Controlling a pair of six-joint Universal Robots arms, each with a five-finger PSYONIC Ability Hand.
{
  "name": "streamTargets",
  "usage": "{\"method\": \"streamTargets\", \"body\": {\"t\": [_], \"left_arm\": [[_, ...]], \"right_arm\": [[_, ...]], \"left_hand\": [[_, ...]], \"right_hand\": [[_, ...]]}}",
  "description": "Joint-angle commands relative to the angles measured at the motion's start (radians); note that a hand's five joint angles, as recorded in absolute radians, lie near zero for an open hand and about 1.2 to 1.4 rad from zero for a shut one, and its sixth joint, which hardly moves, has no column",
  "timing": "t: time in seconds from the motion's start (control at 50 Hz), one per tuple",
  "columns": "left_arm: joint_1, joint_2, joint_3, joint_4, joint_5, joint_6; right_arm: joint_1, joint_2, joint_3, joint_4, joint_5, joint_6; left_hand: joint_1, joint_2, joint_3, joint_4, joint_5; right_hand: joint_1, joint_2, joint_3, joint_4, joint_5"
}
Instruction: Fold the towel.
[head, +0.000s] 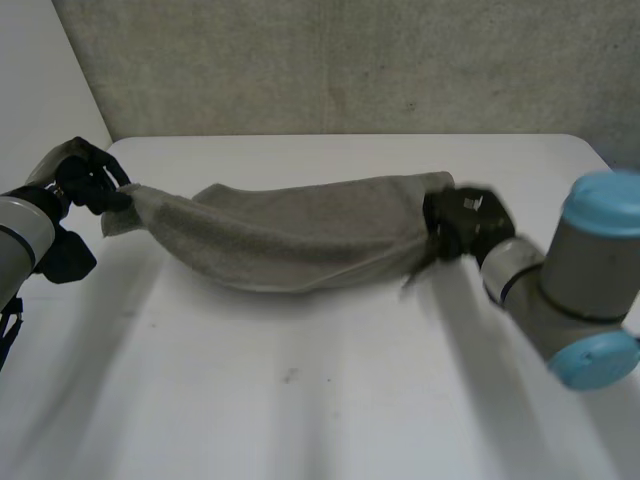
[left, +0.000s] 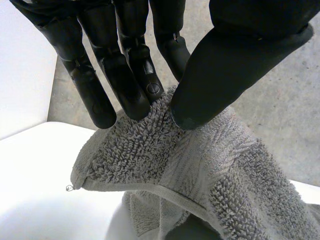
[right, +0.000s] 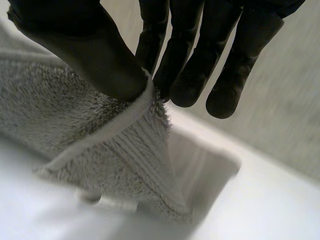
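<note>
Towel (head: 300, 235): grey, stretched between both hands over the white counter (head: 300, 400), sagging in the middle. Whether the sag touches the counter cannot be told.

Left hand (head: 90, 175): fingers (left: 125, 85) and thumb pinch the towel's left end near a corner.

Right hand (head: 465, 222): fingers (right: 190, 75) and thumb pinch the hemmed edge at the right end.

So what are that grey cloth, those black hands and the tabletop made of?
The towel looks like soft looped terry, likely cotton; loops and a flat hem band show. The left hand and right hand are smooth matte black, perhaps rubber or plastic. The table is smooth white, slightly shiny, maybe laminate.
</note>
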Motion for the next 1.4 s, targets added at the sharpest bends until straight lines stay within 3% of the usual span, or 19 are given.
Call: {"method": "streamTargets", "body": {"t": [0.02, 0.06, 0.14, 0.18, 0.24, 0.28, 0.52, 0.62, 0.68, 0.72, 0.74, 0.78, 0.84, 0.88, 0.9, 0.94, 1.04, 1.1, 1.4], "left_arm": [[-0.003, 0.012, 0.000, -0.005, -0.001, 0.000], [-0.003, 0.031, -0.003, -0.018, 0.000, -0.001], [0.002, 0.055, -0.022, -0.032, 0.022, 0.000], [0.011, 0.069, -0.040, -0.035, 0.051, 0.000], [0.022, 0.086, -0.063, -0.035, 0.069, 0.000], [0.030, 0.094, -0.075, -0.035, 0.074, 0.002], [0.050, 0.074, -0.112, -0.025, 0.074, 0.011], [0.050, 0.034, -0.106, -0.022, 0.073, 0.014], [0.050, 0.028, -0.104, -0.022, 0.073, 0.014], [0.050, 0.019, -0.101, -0.020, 0.073, 0.014], [0.050, 0.018, -0.101, -0.020, 0.073, 0.014], [0.050, 0.015, -0.101, -0.020, 0.073, 0.014], [0.050, 0.015, -0.101, -0.020, 0.073, 0.014], [0.051, 0.015, -0.101, -0.020, 0.073, 0.014], [0.051, 0.015, -0.101, -0.020, 0.073, 0.014], [0.051, 0.015, -0.101, -0.020, 0.073, 0.014], [0.054, 0.015, -0.100, -0.020, 0.073, 0.014], [0.059, 0.017, -0.100, -0.020, 0.073, 0.014], [0.089, 0.017, -0.101, -0.020, 0.073, 0.014]], "right_arm": [[-0.003, -0.162, -0.131, 0.155, -0.047, -0.022], [-0.001, -0.165, -0.260, 0.349, -0.092, -0.095], [-0.001, -0.153, -0.354, 0.528, -0.103, -0.255], [-0.001, -0.138, -0.397, 0.694, -0.078, -0.485], [-0.006, -0.142, -0.395, 0.802, -0.028, -0.656], [-0.004, -0.141, -0.383, 0.816, 0.004, -0.686], [0.008, -0.013, -0.230, 0.677, 0.054, -0.816], [0.037, 0.045, -0.101, 0.372, 0.051, -0.842], [0.051, 0.057, -0.068, 0.293, 0.054, -0.848], [0.065, 0.072, -0.003, 0.180, 0.051, -0.870], [0.065, 0.072, -0.003, 0.180, 0.051, -0.870], [0.062, 0.066, 0.049, 0.114, 0.057, -0.852], [0.058, 0.062, 0.067, 0.095, 0.061, -0.832], [0.054, 0.059, 0.085, 0.091, 0.075, -0.714], [0.054, 0.059, 0.085, 0.091, 0.075, -0.713], [0.051, 0.034, 0.106, 0.098, 0.087, -0.529], [0.042, -0.045, 0.168, 0.098, 0.080, -0.294], [0.017, -0.069, 0.210, 0.100, 0.072, -0.208], [-0.138, -0.122, 0.396, 0.003, 0.071, -0.220]], "left_hand": [[0.208, 0.178, 0.179, 0.177, 0.196], [0.208, 0.178, 0.179, 0.177, 0.196], [0.208, 0.178, 0.179, 0.177, 0.196], [0.208, 0.178, 0.179, 0.177, 0.196], [0.208, 0.178, 0.179, 0.177, 0.196], [0.208, 0.178, 0.179, 0.177, 0.196], [0.208, 0.178, 0.179, 0.177, 0.196], [0.208, 0.178, 0.179, 0.177, 0.196], [0.208, 0.178, 0.179, 0.177, 0.196], [0.208, 0.178, 0.179, 0.177, 0.196], [0.208, 0.178, 0.179, 0.177, 0.196], [0.208, 0.178, 0.179, 0.177, 0.196], [0.208, 0.178, 0.179, 0.177, 0.196], [0.208, 0.178, 0.179, 0.177, 0.196], [0.208, 0.178, 0.179, 0.177, 0.196], [0.208, 0.178, 0.179, 0.177, 0.196], [0.208, 0.178, 0.179, 0.177, 0.196], [0.208, 0.178, 0.179, 0.177, 0.196], [0.208, 0.178, 0.179, 0.177, 0.196]], "right_hand": [[0.060, 0.069, 0.065, 0.055, 0.054], [0.060, 0.069, 0.065, 0.055, 0.054], [0.060, 0.069, 0.065, 0.055, 0.054], [0.060, 0.069, 0.065, 0.055, 0.054], [0.060, 0.069, 0.065, 0.055, 0.054], [0.060, 0.069, 0.065, 0.055, 0.054], [0.060, 0.069, 0.065, 0.055, 0.054], [0.060, 0.069, 0.065, 0.055, 0.054], [0.060, 0.069, 0.065, 0.055, 0.054], [-0.245, -0.236, -0.240, -0.250, -0.251], [-0.247, -0.238, -0.243, -0.252, -0.254], [-0.747, -0.738, -0.743, -0.752, -0.754], [-0.870, -0.860, -0.865, -0.875, -0.876], [-1.147, -1.138, -1.143, -1.153, -1.154], [-1.149, -1.139, -1.144, -1.154, -1.155], [-1.160, -1.151, -1.156, -1.165, -1.167], [-1.157, -1.148, -1.153, -1.162, -1.164], [-1.149, -1.139, -1.144, -1.154, -1.155], [-0.981, -0.972, -0.977, -0.987, -0.988]]}}
